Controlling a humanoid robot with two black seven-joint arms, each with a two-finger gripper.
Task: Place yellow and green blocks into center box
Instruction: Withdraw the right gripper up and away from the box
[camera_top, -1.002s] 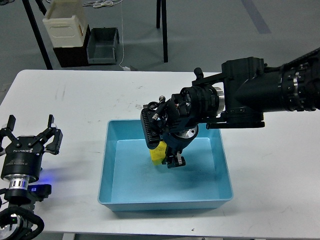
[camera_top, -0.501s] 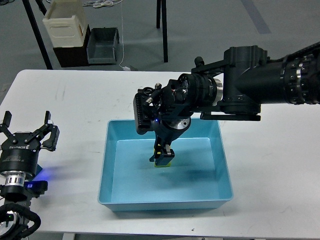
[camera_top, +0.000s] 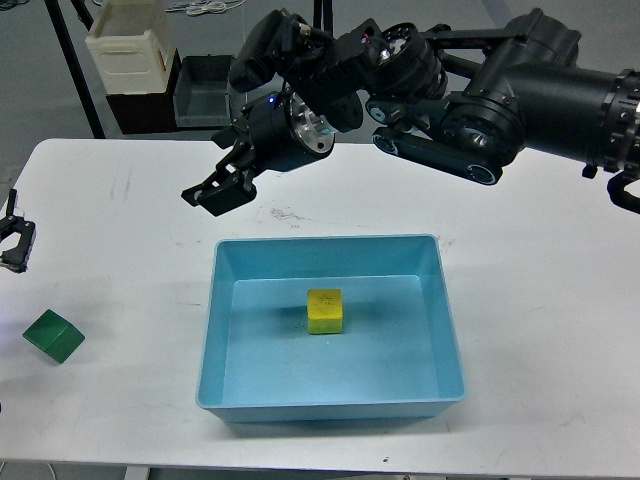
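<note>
1. Yellow block (camera_top: 325, 310) sits on the floor of the blue box (camera_top: 215, 330), near its middle, touching no wall; nothing grips it.
2. Green block (camera_top: 54, 336) lies on the white table (camera_top: 540, 330), well left of the box, flat on a face.
3. Right gripper (camera_top: 212, 193) hangs above the table beyond the box's far-left corner; fingers slightly apart, empty.
4. Left gripper (camera_top: 14, 238) shows only a sliver at the left edge; cannot tell finger state.

box (camera_top: 215, 330) open above, green block (camera_top: 54, 336) unobstructed
</note>
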